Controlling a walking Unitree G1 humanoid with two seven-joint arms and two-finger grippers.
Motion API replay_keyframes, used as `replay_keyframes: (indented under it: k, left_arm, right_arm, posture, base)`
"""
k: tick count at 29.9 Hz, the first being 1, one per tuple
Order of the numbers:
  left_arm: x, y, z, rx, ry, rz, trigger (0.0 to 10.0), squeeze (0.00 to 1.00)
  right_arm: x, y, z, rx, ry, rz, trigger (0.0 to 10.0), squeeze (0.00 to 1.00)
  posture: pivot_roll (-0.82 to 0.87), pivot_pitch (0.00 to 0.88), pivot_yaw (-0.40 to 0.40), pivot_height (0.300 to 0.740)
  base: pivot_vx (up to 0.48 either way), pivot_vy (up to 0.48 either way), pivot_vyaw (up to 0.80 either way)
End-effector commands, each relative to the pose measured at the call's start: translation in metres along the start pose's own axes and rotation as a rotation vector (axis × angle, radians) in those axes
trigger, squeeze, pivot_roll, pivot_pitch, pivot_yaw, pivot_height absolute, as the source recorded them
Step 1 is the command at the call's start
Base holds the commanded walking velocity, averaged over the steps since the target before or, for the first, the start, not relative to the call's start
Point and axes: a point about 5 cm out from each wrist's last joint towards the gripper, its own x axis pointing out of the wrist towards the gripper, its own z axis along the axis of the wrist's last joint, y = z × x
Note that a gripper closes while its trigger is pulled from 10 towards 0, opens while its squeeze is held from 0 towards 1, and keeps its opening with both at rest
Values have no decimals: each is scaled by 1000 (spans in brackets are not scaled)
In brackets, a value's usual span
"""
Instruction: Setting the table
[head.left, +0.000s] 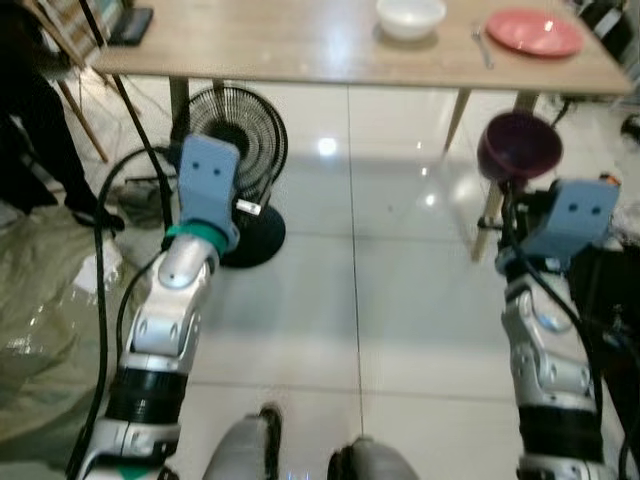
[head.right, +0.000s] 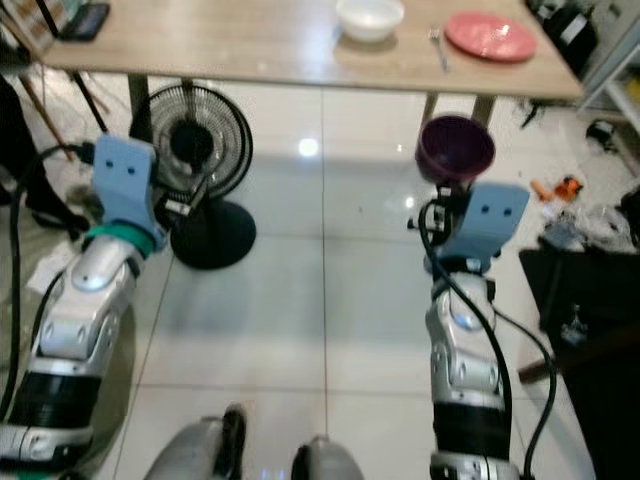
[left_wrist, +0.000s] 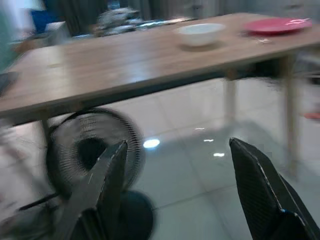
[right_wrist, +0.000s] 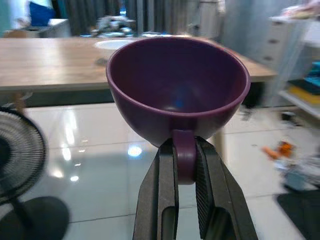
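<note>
Ahead, the worktop (head.left: 300, 50) carries a red plate (head.left: 534, 32), a white bowl (head.left: 410, 16) and a fork (head.left: 481, 45). Short of it, over the floor, the right hand (right_wrist: 186, 165) pinches a purple cup (right_wrist: 177, 87) by its handle, while the left hand (left_wrist: 175, 165) gapes wide.

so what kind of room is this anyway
Probably a dining area in a lived-in home: a long wooden table set with a white bowl and a pink plate, glossy floor tiles, and a floor fan standing in front of the table.
</note>
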Motion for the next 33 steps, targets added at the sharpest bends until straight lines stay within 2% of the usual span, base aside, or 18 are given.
replay_keyframes:
  k: [1,7,27,33]
  left_arm:
    - [-2,3,-4,3,15,7,10000,0]
    - [-1,3,-4,-2,14,7,10000,0]
    - [-1,1,-3,-13,10,-6,10000,0]
    - [-1,1,-3,-10,12,-5,10000,0]
  right_arm:
    - [-2,0,-1,4,5,-4,10000,0]
    - [-2,0,-2,5,9,-2,10000,0]
    - [-2,1,-3,27,21,4,10000,0]
    - [-1,1,-3,27,21,4,10000,0]
  posture:
    - [27,44,12,740]
    - [27,45,11,740]
    - [29,42,13,740]
    - [28,38,13,740]
  base:
    - [0,0,0]
    - [0,0,0]
    - [0,0,-800]
    - [0,0,0]
